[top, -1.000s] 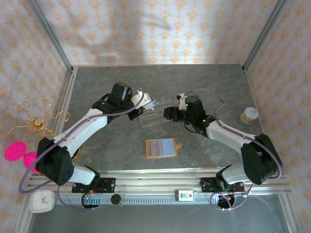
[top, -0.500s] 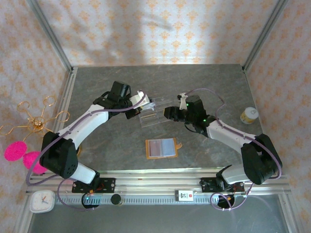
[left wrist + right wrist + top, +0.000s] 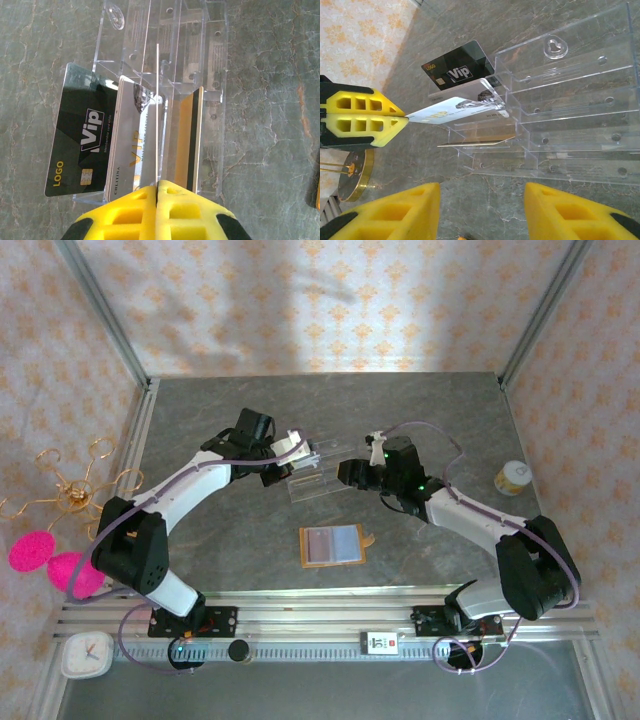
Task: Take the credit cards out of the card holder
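While left gripper [image 3: 395,124] pinches a white card [image 3: 455,111] at the clear stand [image 3: 570,100], right gripper [image 3: 482,210] hangs open just right; card holder [image 3: 333,544] lies open nearer.

The left gripper [image 3: 404,119], its yellow foam fingers pressed together, pinches a thin white plastic card [image 3: 452,110] that reaches into a clear acrylic stepped stand [image 3: 580,95], beside a black Vip card [image 3: 457,67], and the right gripper [image 3: 481,195] holds its own yellow fingers wide apart with nothing between.

Stand [image 3: 318,483] with cards [image 3: 82,150] in its slots — card holder [image 3: 333,545] before it; jar [image 3: 512,478] far right
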